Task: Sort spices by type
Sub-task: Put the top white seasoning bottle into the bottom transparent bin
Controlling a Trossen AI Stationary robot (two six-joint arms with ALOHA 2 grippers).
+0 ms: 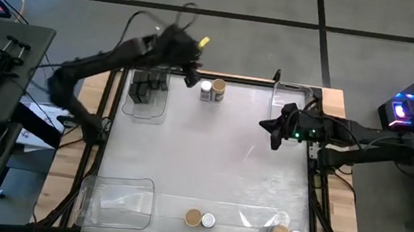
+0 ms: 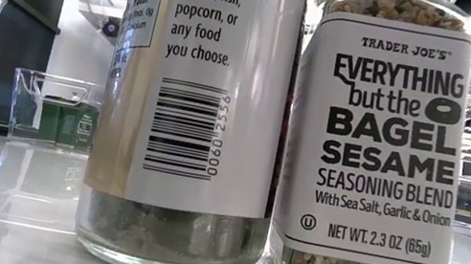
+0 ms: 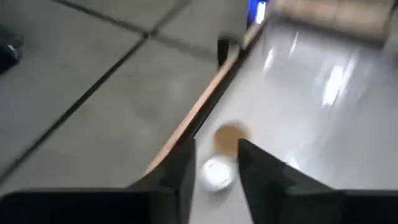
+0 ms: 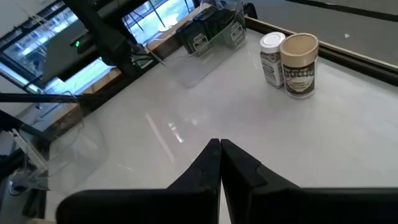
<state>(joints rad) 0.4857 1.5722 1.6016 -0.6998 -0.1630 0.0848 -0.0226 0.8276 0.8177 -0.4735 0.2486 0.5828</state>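
From above, the left gripper (image 1: 194, 73) hung at the far edge beside a white-topped jar (image 1: 205, 90) and a tan-topped jar (image 1: 218, 90); black boxes (image 1: 149, 87) sat in a bin (image 1: 145, 111). The right gripper (image 1: 276, 137) waited mid-table. More jars (image 1: 200, 219) stood along the near edge. At table height, two jars (image 2: 374, 147) filled the view. The left wrist showed fingers (image 3: 261, 174) narrowly parted above the white-topped jar (image 3: 217, 173), seemingly lining up a grasp; next, a descent and close. The right wrist showed its fingers (image 4: 202, 168) pressed together, empty.
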